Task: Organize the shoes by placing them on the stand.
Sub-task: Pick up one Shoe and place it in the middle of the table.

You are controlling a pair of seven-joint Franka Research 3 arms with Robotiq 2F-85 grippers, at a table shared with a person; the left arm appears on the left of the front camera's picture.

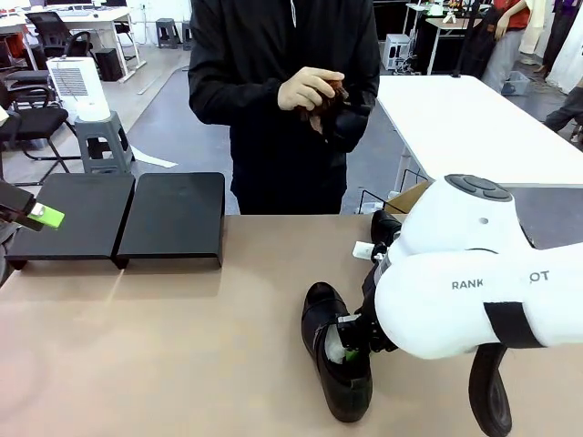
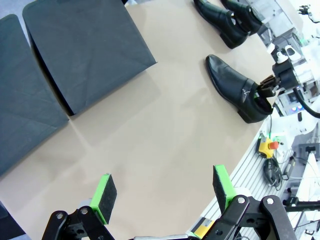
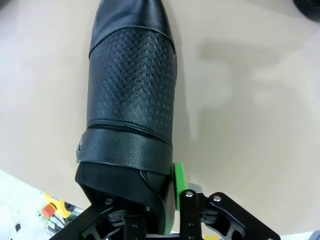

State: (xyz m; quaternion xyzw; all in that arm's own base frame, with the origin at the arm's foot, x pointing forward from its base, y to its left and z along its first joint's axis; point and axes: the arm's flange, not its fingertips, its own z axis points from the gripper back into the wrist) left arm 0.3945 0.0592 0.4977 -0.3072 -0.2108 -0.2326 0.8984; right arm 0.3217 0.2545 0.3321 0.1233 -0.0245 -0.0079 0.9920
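One glossy black shoe (image 1: pixel 335 369) lies on the tan table at front centre, toe toward the person. My right gripper (image 1: pixel 352 342) is down at its heel opening. In the right wrist view the right gripper (image 3: pixel 161 202) straddles the shoe's (image 3: pixel 131 100) side wall, with a green pad (image 3: pixel 178 182) against the outside and the other finger hidden inside. Two more shoes (image 2: pixel 220 20) lie farther off, and one of these shoes (image 1: pixel 384 226) peeks out behind my right arm. The black two-section stand (image 1: pixel 171 218) sits at the back left, bare. My left gripper (image 2: pixel 164 187) hangs open near the stand's left end.
A person stands at the far edge holding a brown cloth (image 1: pixel 326 98) in one hand and a black shoe in the other. A white table (image 1: pixel 465 118) stands behind on the right. My bulky right arm (image 1: pixel 474 282) covers the front right of the table.
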